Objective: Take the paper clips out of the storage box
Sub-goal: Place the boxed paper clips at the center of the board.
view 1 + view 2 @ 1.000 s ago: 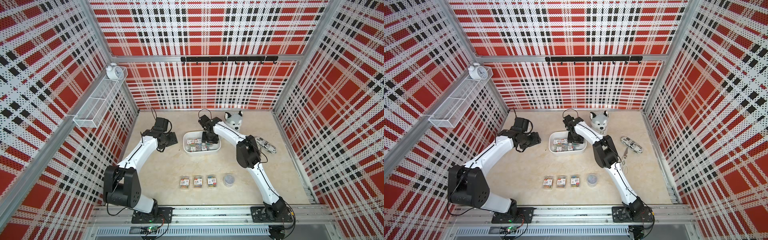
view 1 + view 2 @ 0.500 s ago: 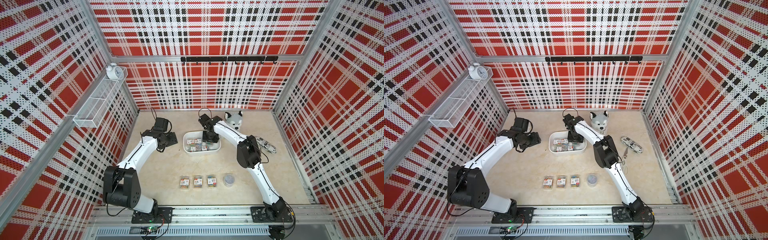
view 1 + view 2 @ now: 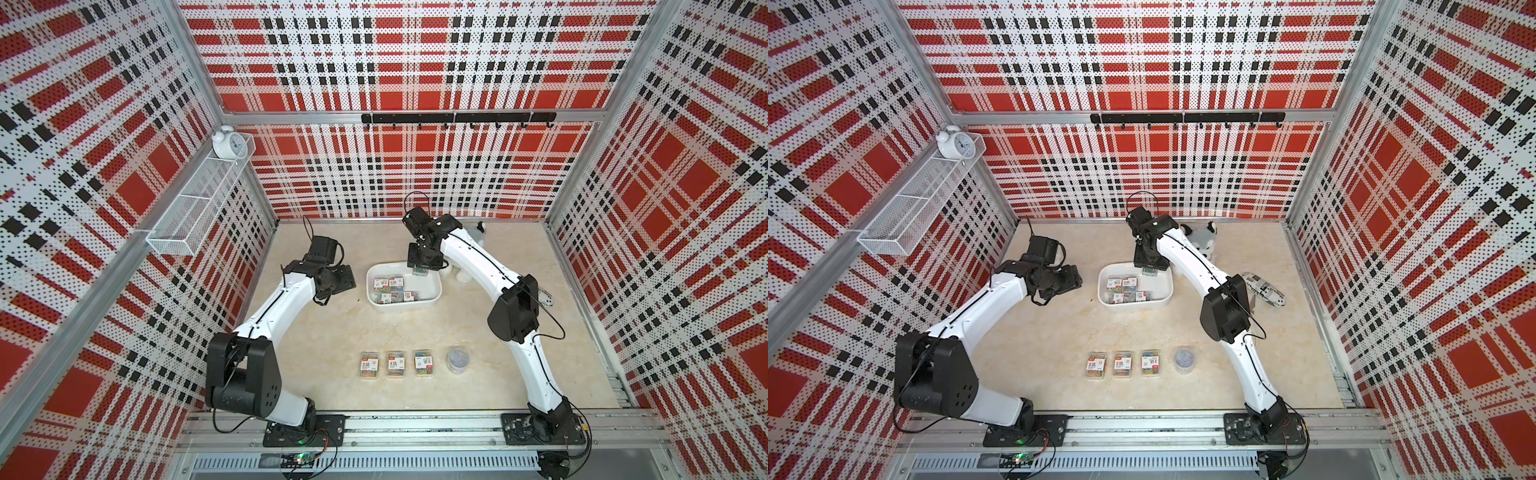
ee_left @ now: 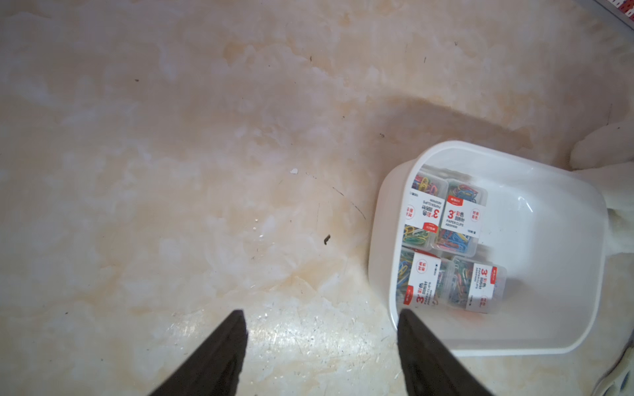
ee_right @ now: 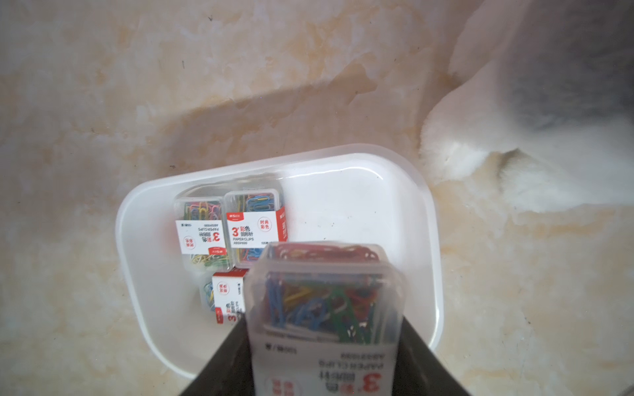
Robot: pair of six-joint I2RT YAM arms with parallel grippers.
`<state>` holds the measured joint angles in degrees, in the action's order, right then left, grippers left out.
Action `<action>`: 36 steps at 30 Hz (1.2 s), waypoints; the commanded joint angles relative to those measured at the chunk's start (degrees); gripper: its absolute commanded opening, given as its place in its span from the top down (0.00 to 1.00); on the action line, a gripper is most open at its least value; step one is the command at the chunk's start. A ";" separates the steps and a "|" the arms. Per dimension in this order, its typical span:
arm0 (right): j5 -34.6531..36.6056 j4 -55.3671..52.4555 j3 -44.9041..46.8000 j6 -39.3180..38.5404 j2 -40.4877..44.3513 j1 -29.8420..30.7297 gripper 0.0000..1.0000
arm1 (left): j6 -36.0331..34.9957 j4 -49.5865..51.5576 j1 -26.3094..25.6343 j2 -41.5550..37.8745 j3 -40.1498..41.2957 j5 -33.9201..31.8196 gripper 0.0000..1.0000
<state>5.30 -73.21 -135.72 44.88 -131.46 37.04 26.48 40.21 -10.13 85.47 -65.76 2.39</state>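
While the left tool [image 4: 320, 312] hangs wide open and empty over the desk [image 4: 171, 171], just beside the storage box [image 4: 377, 247], I see little danger there. Four cases of paper clips [image 4: 459, 219] lie in the box, toward its left. Over its far right corner the right tool [image 5: 322, 325] is clamped on a fifth case [image 5: 326, 298], which juts well past the tips: I fear the slick plastic could pivot or drop into the box, or a swing could brush the plush dog [image 5: 514, 178]. Up front, three cases [image 3: 395, 364] and a round tub [image 3: 457, 360] stand in a row on the desk.
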 commanded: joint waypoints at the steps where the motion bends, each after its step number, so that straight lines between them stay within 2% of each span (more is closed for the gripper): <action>1: 0.24 -4.02 -1.15 1.17 4.61 1.46 0.45 | -0.63 -1.16 -0.83 -1.13 0.53 0.33 0.28; 4: -0.04 -5.53 1.66 1.93 8.04 2.73 0.45 | -0.64 -1.27 -1.12 -0.84 0.54 0.29 0.28; 12: -0.82 -5.65 15.99 5.58 18.78 7.09 0.45 | -1.07 -1.45 -2.18 0.52 -0.49 0.48 0.28; 20: -3.74 -0.88 36.56 10.20 28.45 12.51 0.45 | -1.43 -1.79 -2.52 1.79 -1.42 0.71 0.27; 28: -5.39 5.03 46.65 11.41 29.07 14.42 0.44 | -2.17 -1.72 -2.52 1.89 -1.22 0.52 0.27; 36: -4.61 8.74 47.06 9.51 25.46 14.47 0.43 | -2.52 -1.45 -1.73 0.55 -0.10 -0.03 0.26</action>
<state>0.01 -67.22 -87.64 54.98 -104.47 51.27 24.99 39.38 -12.29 86.98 -65.80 2.68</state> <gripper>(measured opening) 0.575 0.737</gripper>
